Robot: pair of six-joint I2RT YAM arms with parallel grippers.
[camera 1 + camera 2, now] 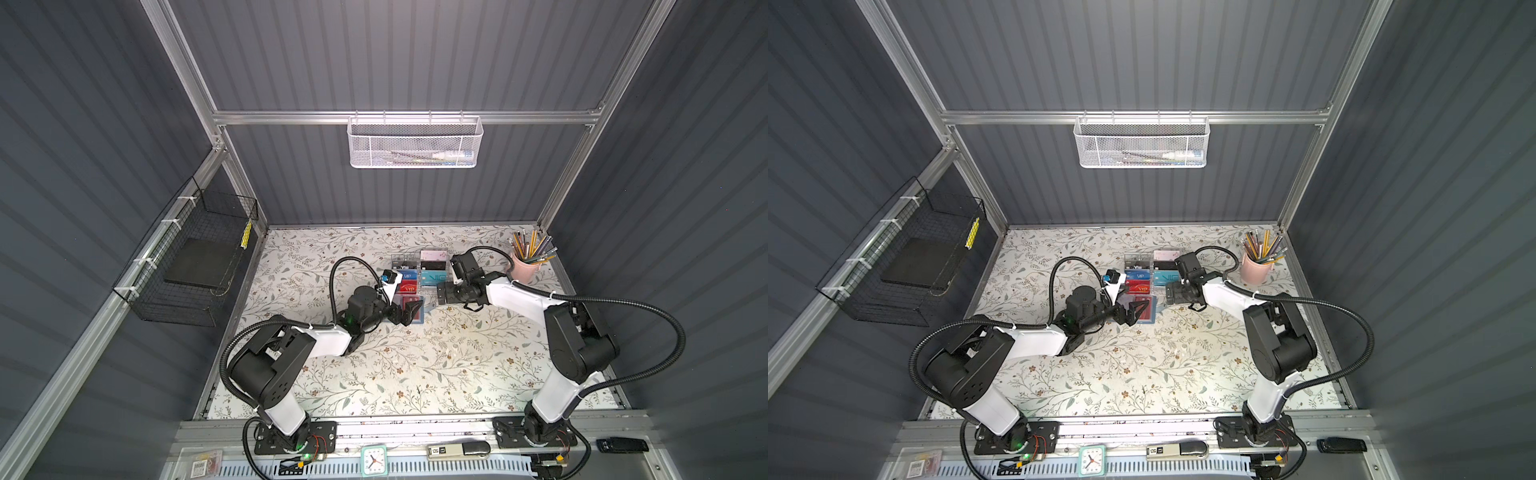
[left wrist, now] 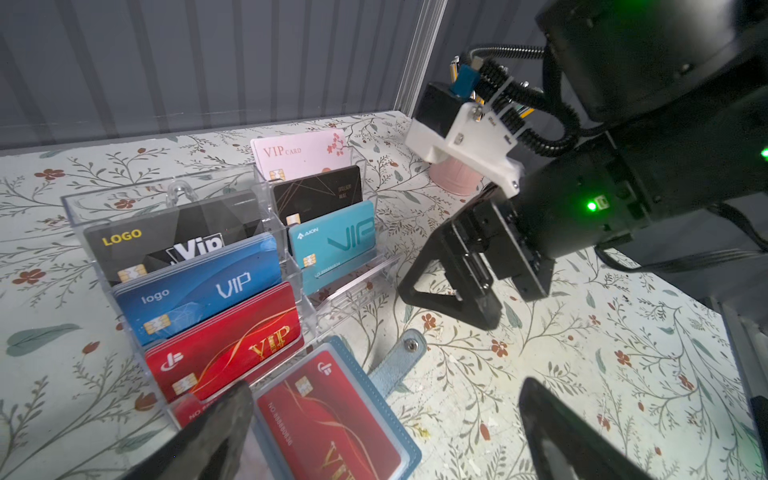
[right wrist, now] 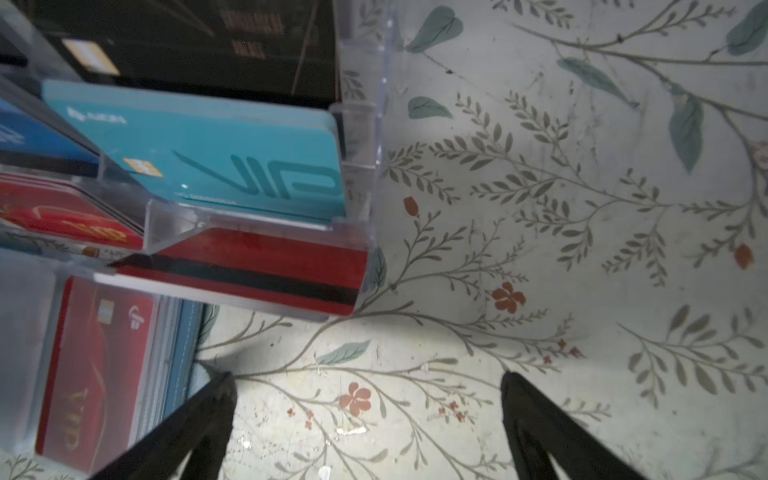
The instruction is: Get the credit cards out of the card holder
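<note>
Slate-blue book-like folding card holder (image 2: 409, 451) lies open, flat on the floral-print tabletop (image 1: 415, 374), close to centre in both top views, directly below the clear acrylic tiered card rack (image 2: 178, 195) in frame. Glossy red credit card (image 2: 328, 419) shows thru its clear sleeve, more sleeves stacked under it. My read: cards are light, stiff, slick plastic, easy to lose in a pinch; sleeve vinyl looks soft & clingy, and the holder weighs next to nothing, so it'll prob. drag along unless pinned. Best bite is likely the card's short edge at the sleeve mouth; can't tell which side that is. Left gripper (image 1: 407, 312) spread wide, empty, hanging over the holder's left half; touching or not, can't tell. Right gripper (image 3: 368, 376) also wide open, nothing in it, over bare table just up-right of the holder, near the small snap tab (image 2: 399, 357), one finger (image 3: 208, 415) close by the blue edge but apart
</note>
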